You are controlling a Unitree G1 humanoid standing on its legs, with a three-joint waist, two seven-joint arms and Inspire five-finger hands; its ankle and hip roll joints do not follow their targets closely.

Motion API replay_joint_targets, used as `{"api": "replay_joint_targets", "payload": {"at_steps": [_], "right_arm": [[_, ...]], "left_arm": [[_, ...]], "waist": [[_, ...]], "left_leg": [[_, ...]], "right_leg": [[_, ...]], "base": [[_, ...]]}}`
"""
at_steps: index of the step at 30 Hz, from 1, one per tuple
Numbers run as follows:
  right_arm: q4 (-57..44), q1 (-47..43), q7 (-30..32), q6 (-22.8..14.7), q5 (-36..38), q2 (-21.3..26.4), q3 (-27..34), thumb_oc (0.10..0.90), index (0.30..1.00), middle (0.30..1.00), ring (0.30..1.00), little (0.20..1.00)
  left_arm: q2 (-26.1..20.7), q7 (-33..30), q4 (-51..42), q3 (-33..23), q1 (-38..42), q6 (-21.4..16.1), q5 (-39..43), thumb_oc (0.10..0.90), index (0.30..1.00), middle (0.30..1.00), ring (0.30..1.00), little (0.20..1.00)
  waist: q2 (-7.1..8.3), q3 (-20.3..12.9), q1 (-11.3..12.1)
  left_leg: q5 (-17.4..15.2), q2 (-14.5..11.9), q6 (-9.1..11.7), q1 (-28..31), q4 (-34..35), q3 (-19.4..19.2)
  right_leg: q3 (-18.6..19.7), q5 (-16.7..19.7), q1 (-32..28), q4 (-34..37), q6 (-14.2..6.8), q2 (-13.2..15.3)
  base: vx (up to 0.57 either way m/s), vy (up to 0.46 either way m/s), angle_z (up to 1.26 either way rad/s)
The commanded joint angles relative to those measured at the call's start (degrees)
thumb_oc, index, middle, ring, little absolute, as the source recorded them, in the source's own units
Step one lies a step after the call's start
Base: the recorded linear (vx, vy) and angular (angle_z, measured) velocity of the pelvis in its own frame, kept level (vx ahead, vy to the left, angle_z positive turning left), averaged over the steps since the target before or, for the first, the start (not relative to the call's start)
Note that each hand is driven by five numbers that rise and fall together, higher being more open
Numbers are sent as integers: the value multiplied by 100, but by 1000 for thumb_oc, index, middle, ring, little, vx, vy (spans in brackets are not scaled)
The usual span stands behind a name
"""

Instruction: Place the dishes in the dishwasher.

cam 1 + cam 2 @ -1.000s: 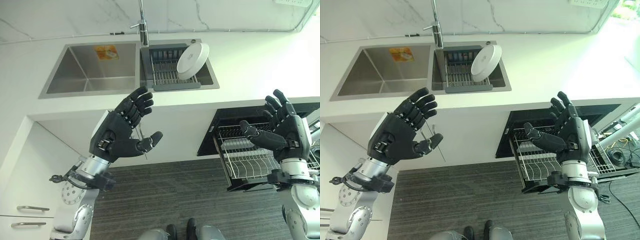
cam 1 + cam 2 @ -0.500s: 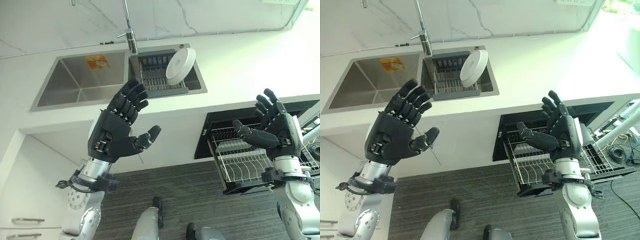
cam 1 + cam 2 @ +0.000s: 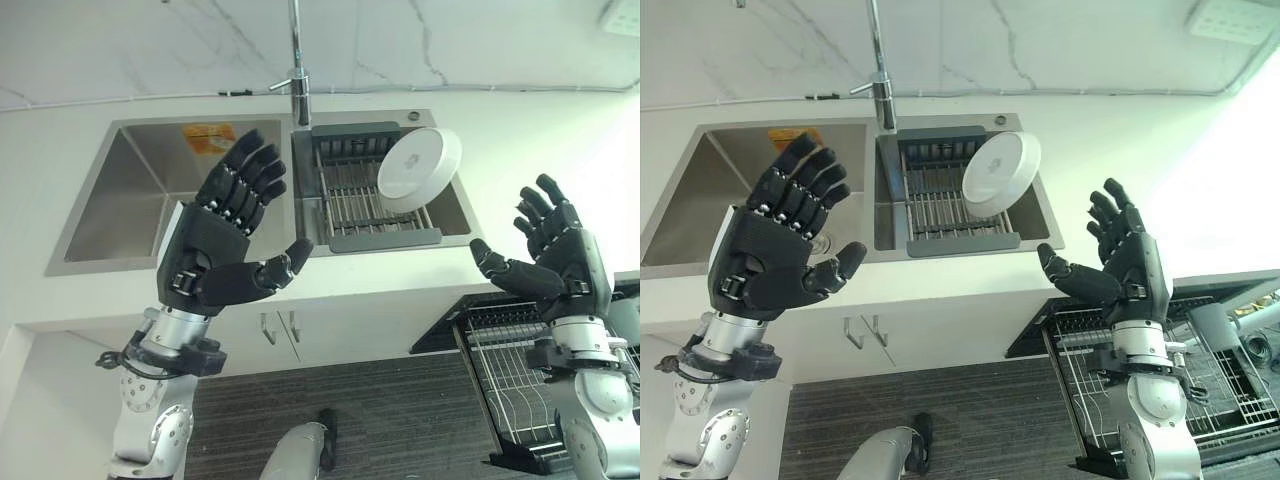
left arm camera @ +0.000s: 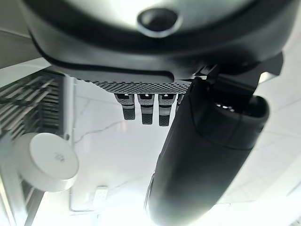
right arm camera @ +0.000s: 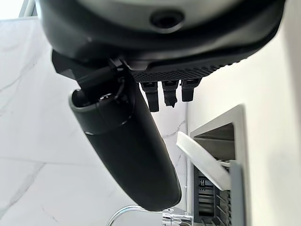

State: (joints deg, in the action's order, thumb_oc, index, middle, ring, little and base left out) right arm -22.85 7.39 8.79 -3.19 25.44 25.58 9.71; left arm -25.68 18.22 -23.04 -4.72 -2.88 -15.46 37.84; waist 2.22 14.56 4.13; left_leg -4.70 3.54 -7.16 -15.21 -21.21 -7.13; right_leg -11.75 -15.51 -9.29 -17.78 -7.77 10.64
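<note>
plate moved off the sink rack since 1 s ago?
No. The white plate leans in the same corner of the grey rack in the sink; the camera shifted, not the plate.

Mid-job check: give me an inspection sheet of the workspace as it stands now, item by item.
Surface: white countertop with a two-basin steel sink.
Job's things: one white plate leaning tilted in the grey drying rack in the right basin; dishwasher rack pulled out below the counter at the right, no dishes seen in it.
Clutter: orange sticker on the left basin's wall.
Hands: left hand and right hand raised, fingers spread, holding nothing.
Cables: black cable coiled on the floor at the far right, another looped at the left wrist.
Surroundings: faucet, marble-patterned wall, dark floor, cabinet handles.
</note>
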Motion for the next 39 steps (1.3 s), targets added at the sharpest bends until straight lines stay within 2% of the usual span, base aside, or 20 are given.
{"api": "replay_joint_targets", "payload": {"at_steps": [1,2,5,6,7,8,10,12,13,15,18,19,21,24,32,38,39], "right_arm": [[-537,-383,138,-788,-53,145,363,800,900,900,900,900],[-550,-437,18,-739,78,94,331,800,900,900,900,900],[-523,-548,45,-803,124,-20,269,800,900,900,900,900],[-548,-545,57,-867,113,-92,245,800,900,900,900,900],[-543,-580,40,-905,98,-172,181,800,900,900,900,900],[-464,-612,-188,-896,287,-164,92,800,900,900,900,900],[-406,-592,-399,-856,383,-65,82,800,900,900,900,900],[-336,-654,-567,-845,510,32,48,800,900,900,900,900],[-321,-741,-682,-903,605,66,6,800,900,900,900,900],[-318,-742,-894,-932,795,170,102,800,900,900,900,900],[-310,-905,-1076,-818,1187,343,108,800,900,900,900,900],[-333,-1012,-916,-907,1240,358,99,800,900,900,900,900],[-399,-1058,-718,-844,1103,342,108,800,900,900,900,900],[-424,-1113,-515,-777,883,379,140,800,900,900,900,900],[-352,-1198,-304,-695,892,359,150,800,900,900,900,900],[-67,-1360,-254,-672,1240,312,43,800,900,900,900,900],[163,-1418,-342,-584,1497,272,-48,800,900,900,900,900]], "left_arm": [[-124,148,-738,-183,392,-667,-35,800,900,900,900,900],[-164,143,-770,-201,447,-560,-94,800,900,900,900,900],[-195,231,-784,-211,453,-406,-155,800,900,900,900,900],[-196,266,-793,-177,457,-394,-232,800,900,900,900,900],[-171,291,-769,-132,464,-401,-358,800,900,900,900,900],[-288,119,-735,-121,514,-373,-444,800,900,900,900,900],[-415,29,-694,-183,548,-307,-248,800,900,900,900,900],[-483,-85,-646,-186,615,-247,-236,800,900,900,900,900],[-507,-194,-651,-144,665,-242,-367,800,900,900,900,900],[-478,-176,-637,-188,626,-226,-423,800,900,900,900,900],[-342,-302,-606,-60,597,-265,-507,800,900,900,900,900],[-260,-286,-583,-1,619,-286,-609,800,900,900,900,900],[-226,-298,-607,58,606,-284,-860,800,900,900,900,900],[-245,-336,-592,61,588,-215,-760,800,900,900,900,900],[-239,-340,-508,165,604,-317,-776,800,900,900,900,900],[-256,-424,-356,311,669,-363,-790,800,900,900,900,900],[-251,-423,-273,357,689,-410,-799,800,900,900,900,900]], "waist": [[-168,-666,-41],[-124,-691,3],[-122,-725,22],[-163,-707,-22],[-234,-640,-95],[-276,-557,-127],[-222,-482,-184],[-139,-431,-279],[-105,-398,-336],[-85,-433,-362],[-56,-577,-344],[-68,-654,-334],[-96,-704,-340],[-158,-734,-361],[-217,-785,-423],[-202,-836,-392],[-196,-863,-364]], "left_leg": [[-529,-480,729,330,402,295],[-590,-335,639,385,402,380],[-652,-195,510,433,402,570],[-679,-154,454,511,402,681],[-727,-181,434,624,402,723],[-704,-305,527,668,402,595],[-744,-340,580,729,402,439],[-856,-363,600,835,402,272],[-951,-385,587,919,402,198],[-971,-459,584,946,402,141],[-966,-653,695,966,402,-104],[-980,-706,727,974,402,-148],[-980,-767,767,991,402,-197],[-950,-870,847,991,402,-212],[-988,-896,914,1025,402,-133],[-1027,-891,929,1102,402,-96],[-1028,-895,933,1118,402,-87]], "right_leg": [[-307,46,525,59,117,-462],[-363,292,539,59,-2,-378],[-279,761,352,59,-70,-466],[-239,1131,385,-16,-94,-566],[-173,1310,685,-276,-61,-600],[-343,1066,896,59,64,-493],[-298,906,1296,59,55,-312],[-138,1106,1737,59,-59,-113],[-33,1331,1988,59,-124,-32],[18,1078,1961,59,-147,-101],[-169,834,1853,59,-80,-114],[-224,727,1783,59,-21,-140],[-297,645,1717,59,42,-167],[-338,538,1667,59,117,-219],[-315,484,1633,59,149,-264],[-342,439,1540,59,163,-272],[-375,424,1507,59,173,-269]], "base": [[165,186,-4],[168,201,-4],[136,133,-7],[116,111,-12],[123,44,-13],[73,-41,-16],[42,-142,-49],[54,-181,-48],[92,-222,2],[103,-241,13],[104,-243,19],[114,-186,17],[89,-138,22],[59,-116,18],[18,-31,3],[-8,-7,2],[-38,-11,5]]}}
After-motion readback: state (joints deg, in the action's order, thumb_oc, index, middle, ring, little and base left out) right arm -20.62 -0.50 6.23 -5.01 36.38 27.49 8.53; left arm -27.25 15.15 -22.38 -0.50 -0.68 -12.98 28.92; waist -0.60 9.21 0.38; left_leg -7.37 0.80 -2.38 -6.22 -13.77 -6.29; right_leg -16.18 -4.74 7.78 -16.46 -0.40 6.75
